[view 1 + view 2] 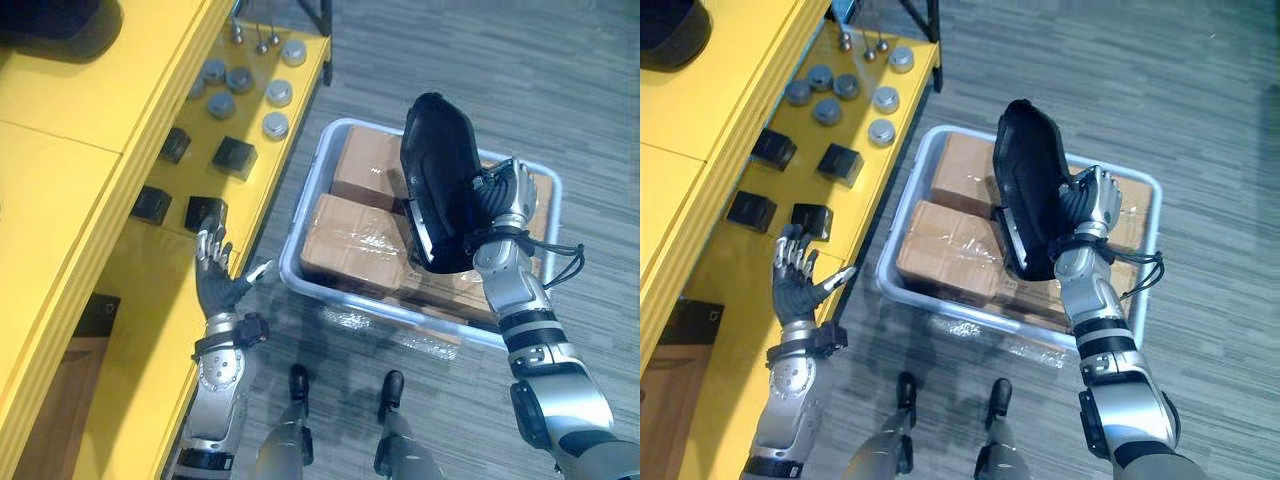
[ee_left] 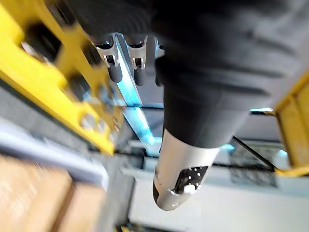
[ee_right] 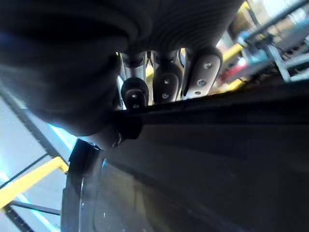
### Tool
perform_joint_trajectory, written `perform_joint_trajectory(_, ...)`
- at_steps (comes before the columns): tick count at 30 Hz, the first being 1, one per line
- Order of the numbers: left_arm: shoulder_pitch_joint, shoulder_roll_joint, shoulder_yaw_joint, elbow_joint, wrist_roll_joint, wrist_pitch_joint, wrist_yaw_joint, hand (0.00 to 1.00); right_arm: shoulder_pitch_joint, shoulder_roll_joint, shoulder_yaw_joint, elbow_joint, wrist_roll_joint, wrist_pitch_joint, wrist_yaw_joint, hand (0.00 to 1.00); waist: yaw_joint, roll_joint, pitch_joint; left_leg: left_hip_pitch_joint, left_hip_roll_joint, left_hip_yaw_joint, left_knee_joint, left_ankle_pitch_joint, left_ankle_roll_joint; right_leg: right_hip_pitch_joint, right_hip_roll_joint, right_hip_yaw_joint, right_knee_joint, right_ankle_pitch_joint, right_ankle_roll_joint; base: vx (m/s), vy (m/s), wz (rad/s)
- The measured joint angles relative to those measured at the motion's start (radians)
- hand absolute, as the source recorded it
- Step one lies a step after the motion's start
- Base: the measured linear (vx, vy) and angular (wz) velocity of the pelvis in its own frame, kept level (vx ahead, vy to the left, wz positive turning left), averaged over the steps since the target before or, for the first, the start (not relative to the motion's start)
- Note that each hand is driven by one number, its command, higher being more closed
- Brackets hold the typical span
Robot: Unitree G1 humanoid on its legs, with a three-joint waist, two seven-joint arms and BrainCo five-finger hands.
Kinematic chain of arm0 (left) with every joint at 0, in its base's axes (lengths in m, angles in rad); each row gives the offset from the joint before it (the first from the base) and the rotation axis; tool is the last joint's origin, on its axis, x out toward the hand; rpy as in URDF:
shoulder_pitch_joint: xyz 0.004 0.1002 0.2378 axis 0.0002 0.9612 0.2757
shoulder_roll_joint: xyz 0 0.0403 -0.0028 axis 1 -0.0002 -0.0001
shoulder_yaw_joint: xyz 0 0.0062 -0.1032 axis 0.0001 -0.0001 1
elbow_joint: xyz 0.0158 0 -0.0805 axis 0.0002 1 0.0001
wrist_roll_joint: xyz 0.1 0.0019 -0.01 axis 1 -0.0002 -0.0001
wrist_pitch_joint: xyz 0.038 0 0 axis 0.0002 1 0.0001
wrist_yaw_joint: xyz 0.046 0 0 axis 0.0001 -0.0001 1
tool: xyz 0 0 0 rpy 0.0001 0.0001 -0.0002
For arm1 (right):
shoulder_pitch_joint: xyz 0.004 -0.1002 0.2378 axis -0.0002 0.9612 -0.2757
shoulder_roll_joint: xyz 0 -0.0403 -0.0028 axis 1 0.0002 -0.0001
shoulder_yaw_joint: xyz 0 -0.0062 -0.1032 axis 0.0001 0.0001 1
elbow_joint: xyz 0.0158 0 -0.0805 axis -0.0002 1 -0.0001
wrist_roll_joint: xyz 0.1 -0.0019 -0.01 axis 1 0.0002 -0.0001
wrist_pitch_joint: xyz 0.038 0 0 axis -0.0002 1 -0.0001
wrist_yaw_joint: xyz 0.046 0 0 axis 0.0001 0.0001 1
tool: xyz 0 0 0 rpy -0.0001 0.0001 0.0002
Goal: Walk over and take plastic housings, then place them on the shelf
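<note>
A long black plastic housing stands tilted upward above the grey bin, and my right hand is shut on its edge, fingers curled over the rim. My left hand hangs open with fingers spread at the front edge of the yellow shelf, close to a small black block. In the left wrist view its fingers are straight and hold nothing.
The yellow shelf holds several small black blocks and several grey round caps. The grey bin on the floor holds brown wrapped cartons. A higher yellow shelf board runs along the left.
</note>
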Motion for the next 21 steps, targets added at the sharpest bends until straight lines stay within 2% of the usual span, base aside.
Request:
perform_joint_trajectory(2, -0.047, 0.001, -0.04, 0.058, -0.067, 0.0, -0.024, 0.0, 0.021, 0.019, 0.006, -0.021, -0.011, 0.0, 0.011, 1.0, -0.005, -0.005, -0.028, 0.017, 0.002, 0.009, -0.011, 0.003, -0.004, 0.007, 0.003, 0.001, 0.0, 0.0, -0.001, 0.03, 0.043, -0.12)
perform_joint_trajectory(5, -0.1, -0.001, -0.08, 0.19, -0.18, 0.009, -0.046, 0.0, 0.033, 0.084, 0.03, -0.067, -0.022, 0.001, 0.02, 1.0, -0.034, -0.009, -0.07, 0.055, 0.005, 0.016, -0.034, 0.008, -0.01, 0.03, 0.008, 0.002, -0.001, -0.004, -0.006, 0.01, 0.047, -0.09)
perform_joint_trajectory(8, -0.139, -0.006, -0.119, 0.292, -0.297, 0.022, -0.059, 0.0, 0.083, 0.129, 0.074, -0.174, -0.025, 0.001, 0.023, 1.0, -0.048, -0.019, -0.114, 0.087, 0.01, 0.02, -0.048, 0.012, -0.014, 0.053, 0.014, 0.003, -0.002, -0.014, -0.02, 0.02, 0.037, -0.06)
perform_joint_trajectory(13, -0.152, -0.031, -0.128, 0.382, -0.369, 0.031, -0.059, 0.0, 0.166, 0.222, 0.142, -0.308, -0.025, -0.001, 0.023, 1.0, -0.048, -0.029, -0.195, 0.139, 0.021, 0.044, -0.075, 0.016, -0.024, 0.079, 0.029, 0.025, -0.005, -0.018, -0.025, 0.0, 0.028, -0.14)
perform_joint_trajectory(19, -0.166, -0.037, -0.156, 0.435, -0.392, 0.047, -0.057, 0.0, 0.244, 0.273, 0.2, -0.396, -0.026, -0.01, 0.026, 1.0, -0.057, -0.04, -0.234, 0.168, 0.024, 0.044, -0.086, 0.018, -0.031, 0.104, 0.033, 0.024, -0.008, -0.028, -0.037, -0.05, 0.016, -0.02)
perform_joint_trajectory(21, -0.166, -0.041, -0.157, 0.438, -0.41, 0.05, -0.057, 0.0, 0.259, 0.29, 0.242, -0.404, -0.024, -0.022, 0.031, 1.0, -0.07, -0.041, -0.254, 0.168, 0.025, 0.043, -0.086, 0.017, -0.037, 0.104, 0.033, 0.023, -0.008, -0.028, -0.038, -0.05, 0.011, 0.0)
